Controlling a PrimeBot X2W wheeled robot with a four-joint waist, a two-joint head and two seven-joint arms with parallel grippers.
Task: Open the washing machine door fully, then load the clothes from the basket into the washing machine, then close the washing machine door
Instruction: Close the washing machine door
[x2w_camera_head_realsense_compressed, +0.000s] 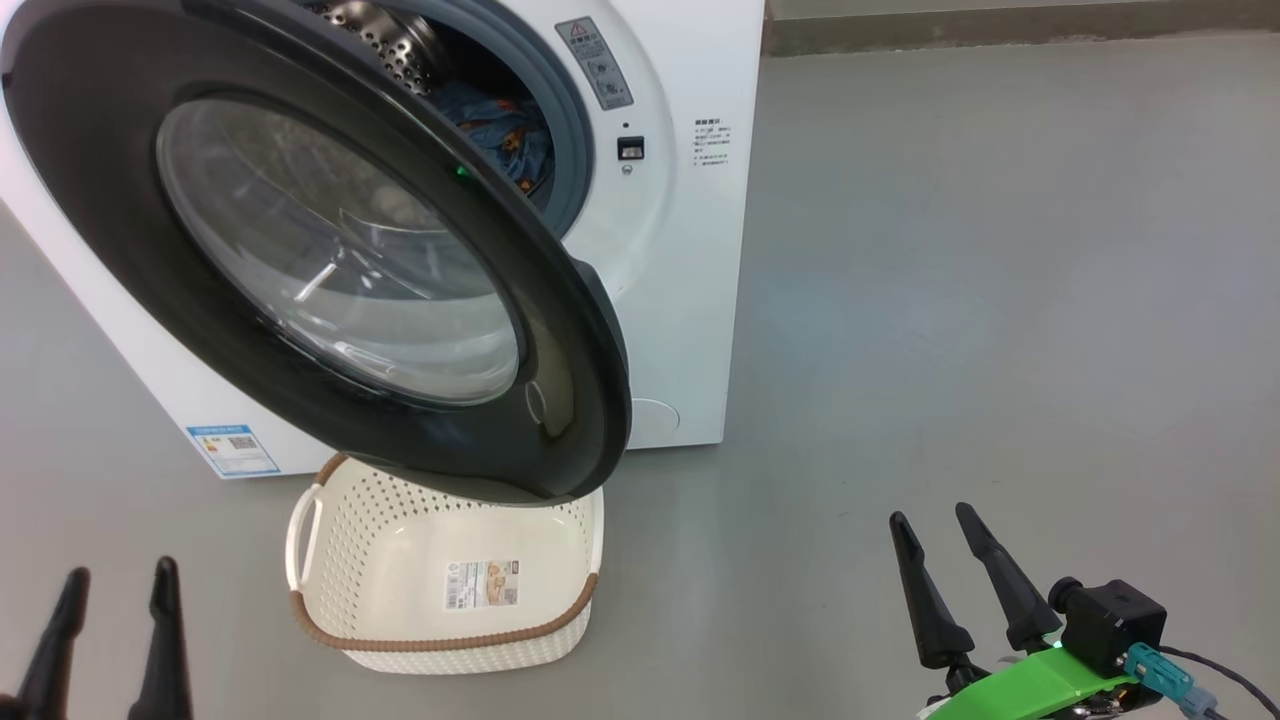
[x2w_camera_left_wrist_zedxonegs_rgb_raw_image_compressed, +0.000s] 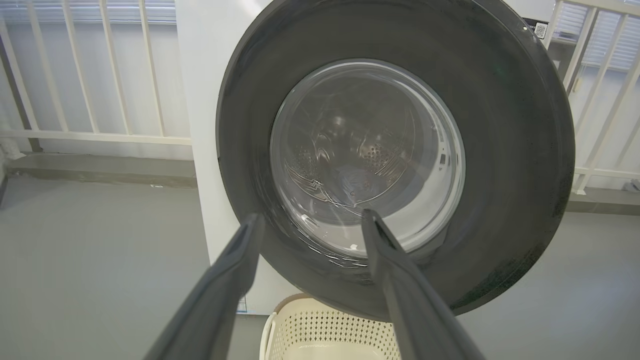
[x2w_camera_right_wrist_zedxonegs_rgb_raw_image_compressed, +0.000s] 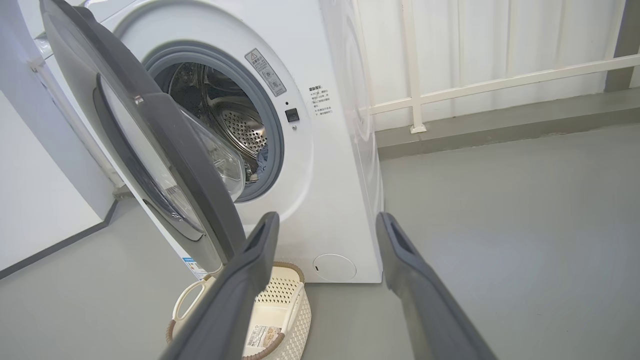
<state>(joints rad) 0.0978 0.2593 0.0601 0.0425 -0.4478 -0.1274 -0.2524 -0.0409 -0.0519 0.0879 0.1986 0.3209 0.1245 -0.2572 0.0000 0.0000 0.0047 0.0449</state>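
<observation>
The white washing machine (x2w_camera_head_realsense_compressed: 690, 300) stands ahead with its black-rimmed washing machine door (x2w_camera_head_realsense_compressed: 330, 260) swung partly open towards me. Blue clothes (x2w_camera_head_realsense_compressed: 505, 135) lie inside the steel drum (x2w_camera_right_wrist_zedxonegs_rgb_raw_image_compressed: 240, 127). Below the door, on the floor, sits the cream basket (x2w_camera_head_realsense_compressed: 440, 585) with nothing in it but its label. My left gripper (x2w_camera_head_realsense_compressed: 120, 585) is open at the lower left, well short of the door, facing its glass (x2w_camera_left_wrist_zedxonegs_rgb_raw_image_compressed: 367, 155). At the lower right, my right gripper (x2w_camera_head_realsense_compressed: 935, 525) is open too, and it holds nothing.
Grey floor (x2w_camera_head_realsense_compressed: 1000, 300) spreads wide to the right of the machine. A white railing (x2w_camera_right_wrist_zedxonegs_rgb_raw_image_compressed: 500, 82) and a low kerb run behind. A white wall panel (x2w_camera_right_wrist_zedxonegs_rgb_raw_image_compressed: 40, 200) stands to the machine's left.
</observation>
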